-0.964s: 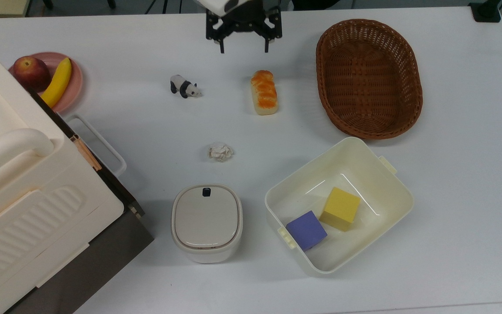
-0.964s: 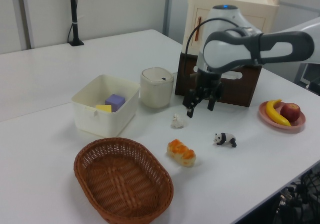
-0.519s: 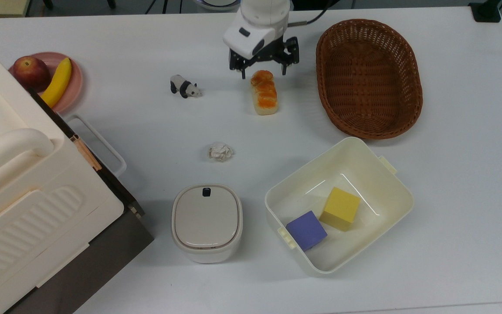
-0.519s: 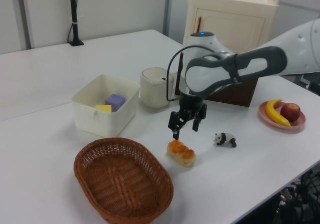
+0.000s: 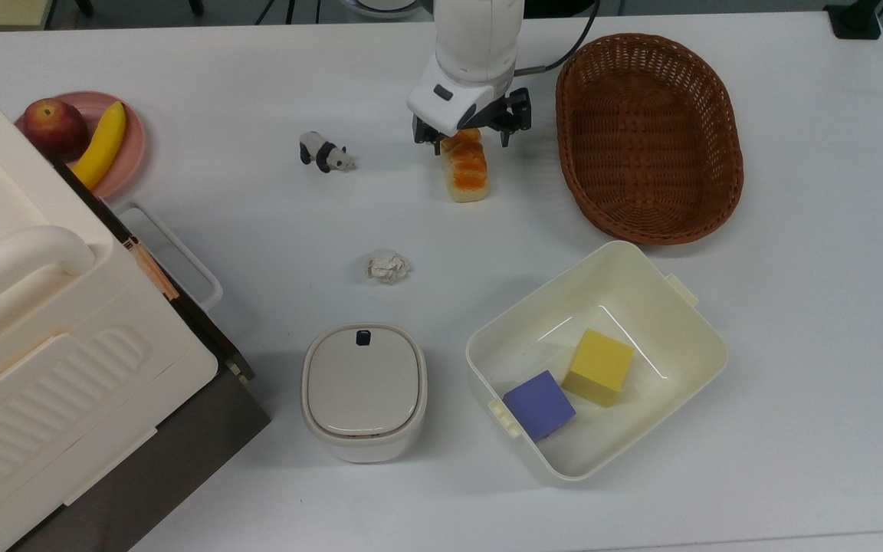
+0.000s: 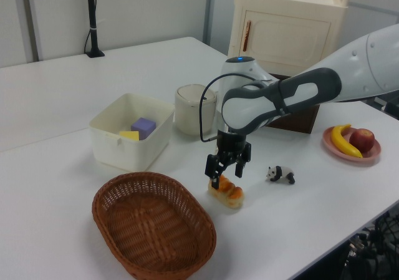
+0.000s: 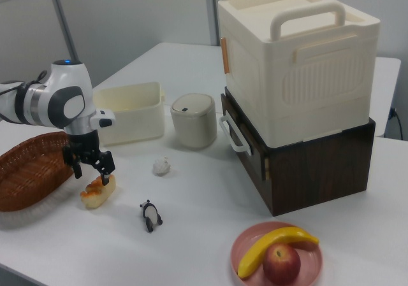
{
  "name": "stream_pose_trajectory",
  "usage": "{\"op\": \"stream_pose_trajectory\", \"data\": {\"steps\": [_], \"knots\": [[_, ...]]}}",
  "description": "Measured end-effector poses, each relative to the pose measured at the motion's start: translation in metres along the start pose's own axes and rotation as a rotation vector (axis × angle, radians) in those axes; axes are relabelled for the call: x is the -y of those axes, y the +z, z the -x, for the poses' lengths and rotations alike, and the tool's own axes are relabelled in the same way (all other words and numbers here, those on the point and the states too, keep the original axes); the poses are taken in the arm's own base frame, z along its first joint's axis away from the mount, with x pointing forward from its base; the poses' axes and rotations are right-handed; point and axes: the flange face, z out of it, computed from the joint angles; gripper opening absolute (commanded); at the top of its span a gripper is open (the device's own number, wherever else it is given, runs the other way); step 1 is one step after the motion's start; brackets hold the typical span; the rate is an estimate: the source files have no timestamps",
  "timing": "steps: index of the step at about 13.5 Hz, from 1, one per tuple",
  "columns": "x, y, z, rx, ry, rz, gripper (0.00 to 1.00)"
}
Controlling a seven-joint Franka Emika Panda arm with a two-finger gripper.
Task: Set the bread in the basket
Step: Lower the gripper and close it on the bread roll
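Observation:
The bread (image 5: 467, 172), a small loaf with an orange-brown bumpy top, lies on the white table just left of the basket in the top view. The brown wicker basket (image 5: 648, 134) is empty. My gripper (image 5: 470, 142) is open and low over the loaf's end nearest the arm, one finger on each side of it. In the left view the gripper (image 6: 224, 175) sits on the bread (image 6: 229, 194) beside the basket (image 6: 153, 230). The right view shows the gripper (image 7: 91, 172) over the bread (image 7: 97, 193), with the basket (image 7: 25, 171) behind.
A toy panda (image 5: 325, 152) stands at the top view's left of the loaf and a crumpled paper ball (image 5: 388, 267) lies below it. A cream bin (image 5: 687, 322) holds a yellow and a purple cube. A lidded pot (image 5: 365, 391), a large cream box (image 5: 43, 345) and a fruit plate (image 5: 133, 146) stand left.
The gripper has come from the table's far edge down to the bread and now straddles its end. The bread has not moved.

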Motion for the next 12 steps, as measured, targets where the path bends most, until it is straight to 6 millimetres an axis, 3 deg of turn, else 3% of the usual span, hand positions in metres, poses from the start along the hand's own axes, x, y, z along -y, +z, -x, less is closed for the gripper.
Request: {"op": "stream_pose_trajectory", "data": {"steps": [2,3,4,7,9,12], "knots": [[-0.001,0.01,-0.002,0.017,-0.008,0.009,1.0],[-0.001,0.013,-0.003,0.022,-0.009,0.009,0.81],[-0.001,0.014,-0.005,0.023,-0.009,0.008,0.51],[-0.002,0.018,-0.008,0.027,-0.022,0.025,0.14],[-0.001,0.017,-0.01,0.025,-0.024,0.026,0.09],[-0.001,0.016,-0.013,0.02,-0.024,0.025,0.1]]}}
